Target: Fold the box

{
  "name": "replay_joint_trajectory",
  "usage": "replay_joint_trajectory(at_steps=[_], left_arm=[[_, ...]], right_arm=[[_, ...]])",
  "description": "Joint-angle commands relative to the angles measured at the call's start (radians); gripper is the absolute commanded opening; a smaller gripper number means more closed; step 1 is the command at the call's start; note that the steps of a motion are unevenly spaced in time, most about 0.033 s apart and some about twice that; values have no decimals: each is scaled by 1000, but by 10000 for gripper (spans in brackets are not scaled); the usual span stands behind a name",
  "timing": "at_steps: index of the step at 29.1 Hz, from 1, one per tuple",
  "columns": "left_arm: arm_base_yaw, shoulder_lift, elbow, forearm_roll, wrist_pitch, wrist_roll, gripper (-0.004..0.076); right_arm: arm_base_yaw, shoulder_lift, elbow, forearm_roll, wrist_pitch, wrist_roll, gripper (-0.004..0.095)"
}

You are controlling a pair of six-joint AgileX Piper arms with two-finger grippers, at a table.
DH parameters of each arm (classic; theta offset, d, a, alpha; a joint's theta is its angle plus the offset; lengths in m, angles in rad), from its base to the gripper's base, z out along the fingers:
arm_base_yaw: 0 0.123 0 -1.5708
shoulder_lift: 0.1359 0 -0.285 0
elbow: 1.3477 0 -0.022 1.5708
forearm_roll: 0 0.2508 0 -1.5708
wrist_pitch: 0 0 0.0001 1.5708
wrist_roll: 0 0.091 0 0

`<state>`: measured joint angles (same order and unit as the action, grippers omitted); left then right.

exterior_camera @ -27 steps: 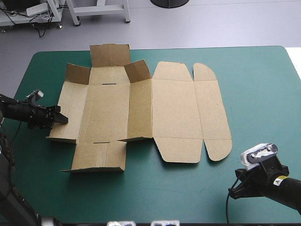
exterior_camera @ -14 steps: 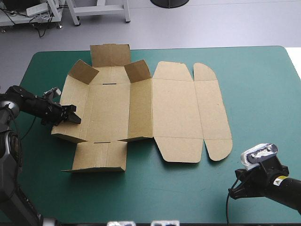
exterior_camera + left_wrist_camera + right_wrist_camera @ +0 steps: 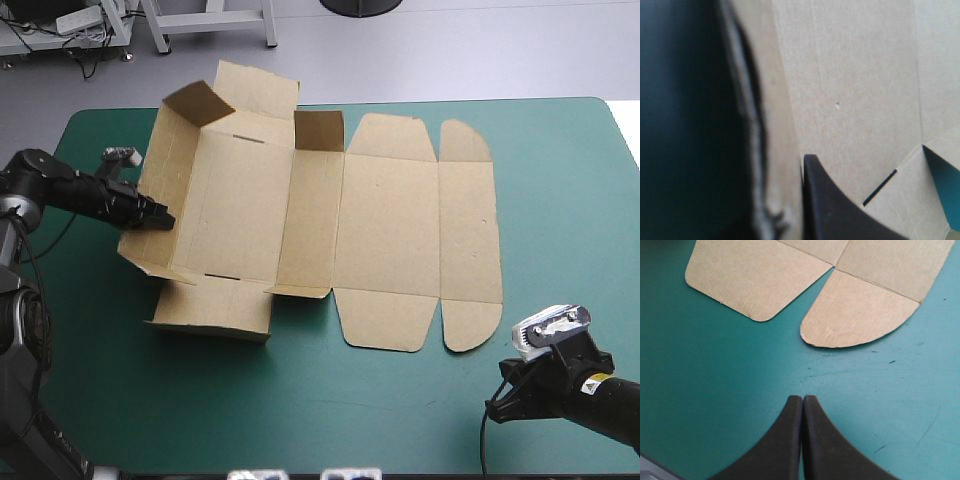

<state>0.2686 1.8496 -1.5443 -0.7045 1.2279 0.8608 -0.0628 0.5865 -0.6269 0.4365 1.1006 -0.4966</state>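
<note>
Brown board box (image 3: pixel 380 230) lies opened out on the teal-green table (image 3: pixel 300 410), left of the middle. Its far flap (image 3: pixel 255 90) pokes out past the table's far edge. Left wall (image 3: pixel 170 160) is tipped up off the cover, and the panels toward the table's right side are mostly flat. A corner flap (image 3: pixel 200 100) at the far end of that wall folds inward. Another small flap (image 3: pixel 318 130) stands up at the far end of the next panel over. Near flap (image 3: pixel 215 315) points at the table's near edge and lies about flat. Two thin slots (image 3: pixel 222 277) cut the base panel, one at its near end and one at its far end. The lid panels end in rounded tabs (image 3: pixel 470 325) on the near side.

Your left gripper (image 3: pixel 158 217) comes in from the table's left edge and is clamped on the raised left wall, nearer its near end. In the left wrist view one black finger (image 3: pixel 840 210) presses the inner face of the board, with the wall's edge right beside it. The other finger is lost in dark blur behind the wall.

Your right gripper (image 3: pixel 802 399) is near the table's near right corner, well apart from the box. Its fingers are pressed together to a point with nothing between them. You can't tell whether it touches the cover. The rounded tabs lie just ahead of it.
</note>
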Motion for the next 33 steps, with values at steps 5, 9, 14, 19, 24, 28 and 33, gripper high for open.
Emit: replay_joint_trajectory(at_steps=[5,9,14,19,24,28,33], left_arm=[[-115,-196,-300,26,62,118,-10],[-272,-209,-527,273,62,-20,-10],[-458,-211,-629,364,62,-12,-10],[-644,-214,-631,450,62,47,-10],[-783,-214,-631,730,62,2,-10],[-823,-220,-631,894,62,-40,-10],[-826,-232,-629,902,21,-61,-10]], right_arm=[[1,7,-43,98,-37,-30,-18],[1,7,-105,178,-73,-117,-18],[1,7,-184,212,-139,-139,-17],[1,7,-250,210,-208,-139,-18],[1,7,-287,210,-279,-156,-18],[1,7,-323,212,-331,-168,-18],[1,7,-353,212,-406,-168,-18]])
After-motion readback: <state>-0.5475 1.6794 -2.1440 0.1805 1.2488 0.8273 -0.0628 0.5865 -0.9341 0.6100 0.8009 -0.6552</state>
